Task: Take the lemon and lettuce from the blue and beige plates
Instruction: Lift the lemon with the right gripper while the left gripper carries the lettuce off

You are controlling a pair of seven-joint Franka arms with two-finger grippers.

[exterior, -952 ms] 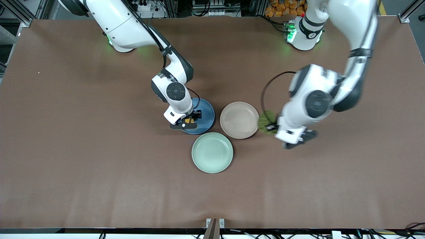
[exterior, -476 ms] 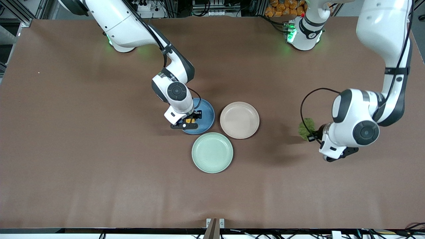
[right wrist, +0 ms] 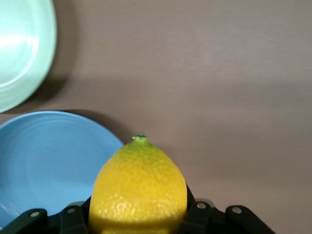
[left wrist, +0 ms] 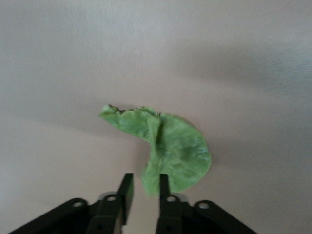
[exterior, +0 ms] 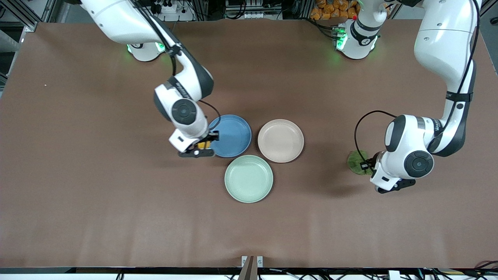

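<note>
A robotics lab: two white arms bolted to a brown-covered bench (exterior: 97, 175), aluminium framing (exterior: 23, 13) and cabling along its edge.

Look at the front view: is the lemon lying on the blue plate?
No. The right gripper holds the lemon over the table at the rim of the blue plate, whose surface is bare.

From the front, the right gripper (exterior: 200, 147) hides most of the lemon (exterior: 202, 145), only a sliver of yellow showing. The left arm's wrist covers part of the lettuce (exterior: 356, 161). In the right wrist view, the frame edge crops the blue plate (right wrist: 44, 161) and the mint-green plate (right wrist: 19, 53).
</note>
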